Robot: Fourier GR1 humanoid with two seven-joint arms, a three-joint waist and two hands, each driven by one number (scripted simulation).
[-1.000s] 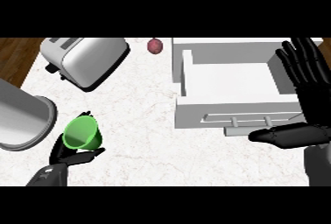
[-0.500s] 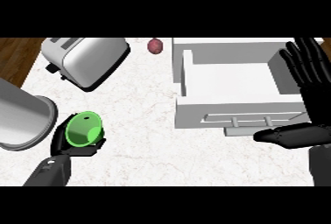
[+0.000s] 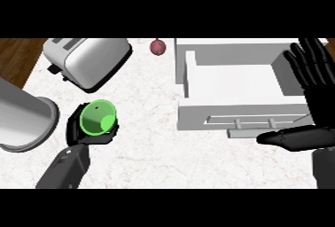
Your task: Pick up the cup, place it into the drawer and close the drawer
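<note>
A green cup sits in my left hand, whose fingers curl round its sides; its open mouth faces up toward the view. It is held above the counter at the left, well left of the white drawer. The drawer stands pulled open at the upper right, its inside bare, its handle on the front panel. My right hand stands open at the right edge, fingers straight up beside the drawer's right wall, thumb lying below the front panel.
A silver toaster lies at the upper left. A large grey pot stands at the left edge, close to the cup. A small dark red fruit rests at the back. The marble counter spreads between cup and drawer.
My left hand has lifted the cup and carried it up and slightly right, away from the counter's near edge. The right hand has barely moved.
</note>
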